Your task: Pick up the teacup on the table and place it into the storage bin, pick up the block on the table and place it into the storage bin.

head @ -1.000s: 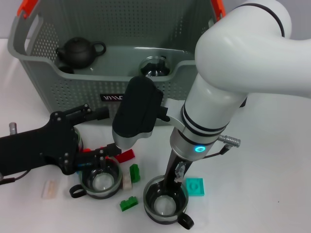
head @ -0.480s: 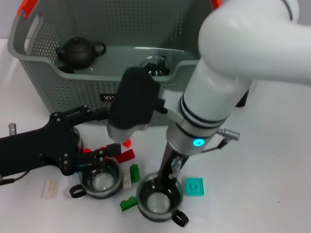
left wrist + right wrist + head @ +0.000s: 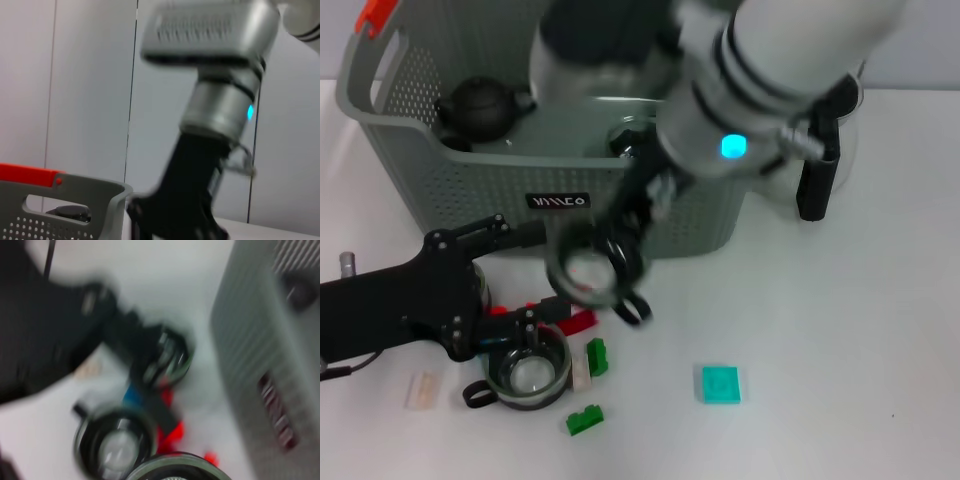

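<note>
A glass teacup [image 3: 578, 283] with a black handle hangs tilted in the air before the front wall of the grey storage bin [image 3: 450, 190], with my right gripper [image 3: 618, 254] shut on its rim. The right wrist view shows that rim [image 3: 175, 469] at the picture's edge. A second teacup [image 3: 527, 368] stands on the table, and my black left gripper [image 3: 525, 325] hovers well above it. Loose blocks lie round it: red [image 3: 578, 321], green [image 3: 597, 356], another green [image 3: 585, 419], a teal plate [image 3: 720, 384] and a cream one [image 3: 423, 390].
Inside the bin sit a black teapot [image 3: 480, 105] and a dark cup [image 3: 635, 140], partly hidden by my right arm. A glass jug with a black handle [image 3: 817, 185] stands right of the bin. The left wrist view shows the right arm [image 3: 215, 110] above the bin's rim [image 3: 75, 187].
My right arm has risen and swung left and back toward the bin, lifting the teacup off the table. The left arm and the second teacup have not moved.
</note>
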`<state>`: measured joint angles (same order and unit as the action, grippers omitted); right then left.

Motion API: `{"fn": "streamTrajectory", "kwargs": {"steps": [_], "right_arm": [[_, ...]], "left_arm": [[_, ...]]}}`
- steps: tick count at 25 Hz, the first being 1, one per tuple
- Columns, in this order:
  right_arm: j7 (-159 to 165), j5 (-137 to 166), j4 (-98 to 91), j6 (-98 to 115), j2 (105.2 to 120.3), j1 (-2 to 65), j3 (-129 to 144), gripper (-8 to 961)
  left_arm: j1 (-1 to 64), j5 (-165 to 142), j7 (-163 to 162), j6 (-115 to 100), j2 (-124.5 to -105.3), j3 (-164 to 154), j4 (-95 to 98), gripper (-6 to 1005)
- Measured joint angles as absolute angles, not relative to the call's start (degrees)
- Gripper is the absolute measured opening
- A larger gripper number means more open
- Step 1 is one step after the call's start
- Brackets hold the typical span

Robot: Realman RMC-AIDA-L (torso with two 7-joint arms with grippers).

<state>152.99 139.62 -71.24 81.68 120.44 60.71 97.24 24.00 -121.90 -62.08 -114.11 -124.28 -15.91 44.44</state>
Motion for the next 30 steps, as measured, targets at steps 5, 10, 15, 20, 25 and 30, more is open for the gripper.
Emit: {"fn": "streamTrajectory", "kwargs": {"steps": [5, 10, 15, 20, 25, 30], "right_arm": [[150.45, 141.32, -75.77, 77.27, 120.41, 60.70, 90.21, 71], [148.37, 143.35, -76.40, 72.13, 120.34, 61.72, 84.70, 74], [147.63, 147.20, -74.58, 67.45, 120.33, 62.71, 80.56, 78], [147.43, 151.32, -67.86, 57.55, 120.28, 63.36, 78.91, 81], [146.69, 152.58, -54.18, 50.91, 120.20, 68.03, 78.35, 85], [145.64, 152.78, -40.42, 48.24, 120.18, 74.04, 78.53, 88]], "left_arm": [[24.21, -121.85, -62.01, -114.18, -124.28, -15.91, 44.11, 830], [24.26, -121.80, -61.75, -114.24, -124.28, -15.91, 44.00, 830], [24.26, -121.78, -61.66, -114.26, -124.28, -15.91, 43.83, 830], [24.26, -121.75, -61.45, -114.26, -124.35, -16.19, 43.60, 830], [24.19, -121.72, -61.43, -114.21, -124.37, -16.42, 43.59, 830], [24.18, -121.73, -61.43, -114.09, -124.36, -16.51, 43.50, 830]]}}
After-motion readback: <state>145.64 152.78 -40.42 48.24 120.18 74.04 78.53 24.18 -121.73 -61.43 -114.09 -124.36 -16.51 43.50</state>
